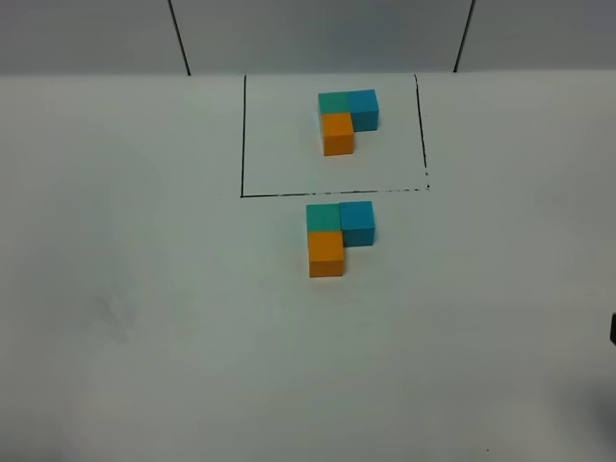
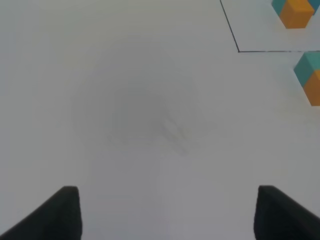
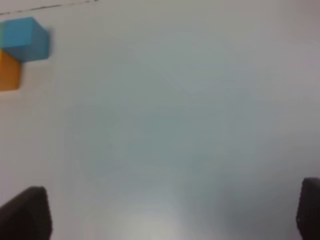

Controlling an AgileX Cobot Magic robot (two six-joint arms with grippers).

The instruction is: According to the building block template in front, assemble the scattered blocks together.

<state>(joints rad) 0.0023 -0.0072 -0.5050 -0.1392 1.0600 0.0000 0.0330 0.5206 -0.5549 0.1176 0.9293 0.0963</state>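
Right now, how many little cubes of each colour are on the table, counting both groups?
Teal cubes: 2 (template, loose group)
Blue cubes: 2 (template, loose group)
Orange cubes: 2 (template, loose group)
Total: 6

Two teal (image 1: pixel 334 102), blue (image 1: pixel 363 105), orange cubes (image 1: pixel 338 132)

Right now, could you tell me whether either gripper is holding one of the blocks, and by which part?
Nothing is held. The left gripper and right gripper are both open over bare table, and the scattered blocks sit joined, untouched.
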